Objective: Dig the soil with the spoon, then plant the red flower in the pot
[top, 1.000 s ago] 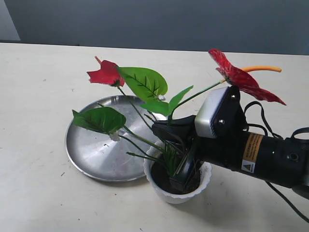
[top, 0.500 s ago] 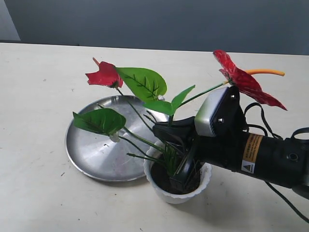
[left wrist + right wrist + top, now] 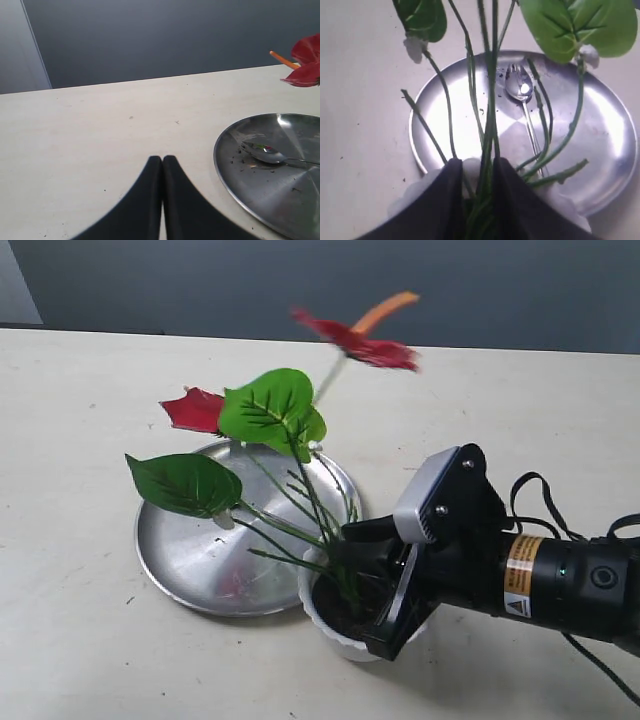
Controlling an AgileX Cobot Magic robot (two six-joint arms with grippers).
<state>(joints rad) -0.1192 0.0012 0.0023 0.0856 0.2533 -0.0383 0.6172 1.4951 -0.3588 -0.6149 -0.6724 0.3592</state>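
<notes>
The red flower (image 3: 270,410) stands with its stems in the white pot (image 3: 318,618), leaning toward the plate; its top bloom (image 3: 355,335) is blurred. Dark soil (image 3: 335,605) fills the pot. My right gripper (image 3: 365,590) reaches into the pot, with its fingers either side of the stem base. In the right wrist view the right gripper (image 3: 476,162) is open, with a gap between one finger and the stems (image 3: 490,125). The spoon (image 3: 522,92) lies on the steel plate (image 3: 600,150). My left gripper (image 3: 162,159) is shut and empty over bare table, beside the spoon (image 3: 265,152).
The round steel plate (image 3: 190,560) touches the pot's far-left side and carries a few soil crumbs. The right arm's cable (image 3: 540,500) loops over the table behind the arm. The cream table runs back to a dark wall.
The flower swung from leaning right over the arm to leaning left over the plate, its top bloom blurred. The right gripper sank lower at the pot and let go of the stems.
</notes>
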